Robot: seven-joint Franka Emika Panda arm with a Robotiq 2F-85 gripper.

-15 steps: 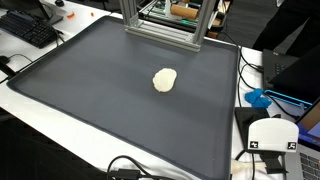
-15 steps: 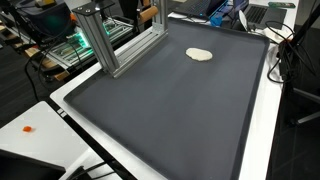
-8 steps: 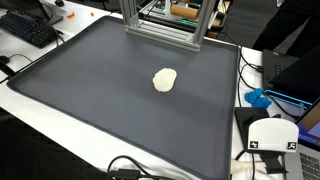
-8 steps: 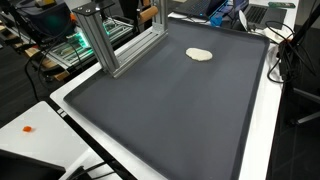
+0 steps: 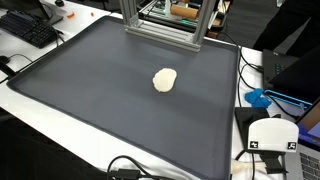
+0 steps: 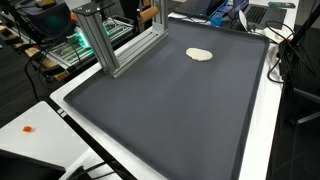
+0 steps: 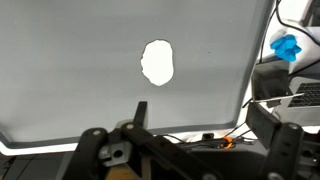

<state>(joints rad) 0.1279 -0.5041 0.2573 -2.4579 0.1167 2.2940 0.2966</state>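
Observation:
A pale cream lump (image 5: 165, 79) lies on a large dark grey mat (image 5: 90, 80). It shows in both exterior views, near the far end of the mat (image 6: 170, 110) in an exterior view (image 6: 199, 54). In the wrist view the lump (image 7: 156, 62) is seen from well above, on the mat (image 7: 70, 70). My gripper (image 7: 205, 128) shows only in the wrist view, at the bottom edge. Its two fingers stand wide apart with nothing between them. It is far from the lump. The arm is out of view in both exterior views.
An aluminium frame (image 5: 160, 25) stands at one end of the mat, also seen in an exterior view (image 6: 100, 40). A black keyboard (image 5: 28, 30), a blue object (image 5: 258, 98), a white device (image 5: 272, 138) and cables lie beside the mat.

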